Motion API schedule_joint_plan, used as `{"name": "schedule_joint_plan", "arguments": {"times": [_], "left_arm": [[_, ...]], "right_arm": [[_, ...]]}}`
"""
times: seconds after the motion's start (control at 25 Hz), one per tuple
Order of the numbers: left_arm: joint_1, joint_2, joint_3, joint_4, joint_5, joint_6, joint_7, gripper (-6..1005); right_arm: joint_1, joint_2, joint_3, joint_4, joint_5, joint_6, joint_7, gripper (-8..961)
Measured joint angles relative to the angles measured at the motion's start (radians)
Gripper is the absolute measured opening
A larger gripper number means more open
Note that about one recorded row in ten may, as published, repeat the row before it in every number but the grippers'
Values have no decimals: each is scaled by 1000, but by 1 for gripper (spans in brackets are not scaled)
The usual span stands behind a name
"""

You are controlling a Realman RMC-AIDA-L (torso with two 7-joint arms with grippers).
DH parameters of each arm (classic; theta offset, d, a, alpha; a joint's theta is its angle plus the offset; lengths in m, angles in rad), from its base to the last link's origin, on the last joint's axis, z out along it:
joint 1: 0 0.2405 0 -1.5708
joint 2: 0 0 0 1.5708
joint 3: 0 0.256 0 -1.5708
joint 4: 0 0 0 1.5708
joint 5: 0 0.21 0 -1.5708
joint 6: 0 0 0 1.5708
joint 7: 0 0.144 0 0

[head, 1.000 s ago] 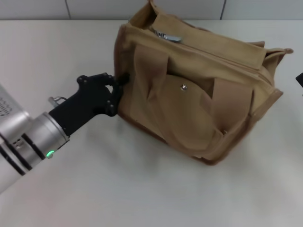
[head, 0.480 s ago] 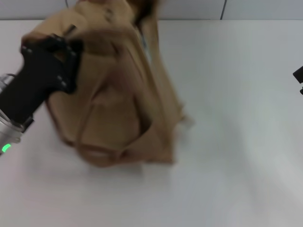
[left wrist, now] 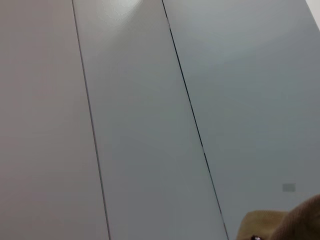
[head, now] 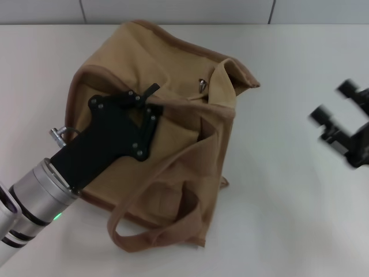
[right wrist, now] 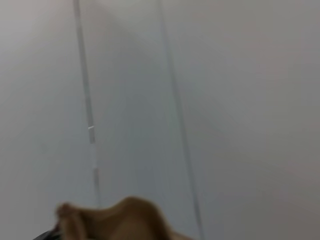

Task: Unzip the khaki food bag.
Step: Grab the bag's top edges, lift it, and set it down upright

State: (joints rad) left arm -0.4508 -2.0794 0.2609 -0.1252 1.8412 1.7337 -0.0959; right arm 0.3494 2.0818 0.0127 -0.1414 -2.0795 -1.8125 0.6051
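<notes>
Looking down from our head camera, we see the white table [head: 288,231] filling the scene, with a tiled wall [head: 173,10] along its far edge. The bag [head: 179,138] lies left of centre on the table, tipped over and slumped, its brown-trimmed edge arching across the far side. One strap [head: 147,231] loops out on the near side, and a second runs up the right half of the bag. A folded flap sticks up at the far right corner, and just left of it sits a small silver metal piece [head: 202,85]; we cannot tell whether it is the zipper pull or the snap.

Our left arm reaches in from the near left corner, and the left gripper [head: 151,95] lies over the bag's left half, its black body pressed against the canvas. Its fingers are closed on the canvas.

Our right gripper [head: 337,118] hangs over the table at the right edge, well apart from the bag, and its two fingers stand apart with nothing between them.

Both wrist cameras show mostly wall panels, with a bit of tan canvas [left wrist: 280,225] at one edge of the left picture and a blurred tan lump [right wrist: 120,220] in the right.
</notes>
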Motion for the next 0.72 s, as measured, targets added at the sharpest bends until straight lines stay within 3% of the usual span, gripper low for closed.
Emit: {"name": "schedule_joint_plan", "arguments": {"times": [0.16, 0.48, 0.72], "left_arm": [[-2, 0, -4, -2, 1, 3, 0, 54], [-11, -1, -4, -16, 2, -6, -3, 58], [-9, -1, -2, -18, 3, -24, -3, 61]], "right_arm": [[37, 4, -125, 66, -1, 49, -123, 767], [93, 9, -133, 261, 2, 238, -340, 765], [112, 9, -132, 315, 5, 278, -401, 763]]}}
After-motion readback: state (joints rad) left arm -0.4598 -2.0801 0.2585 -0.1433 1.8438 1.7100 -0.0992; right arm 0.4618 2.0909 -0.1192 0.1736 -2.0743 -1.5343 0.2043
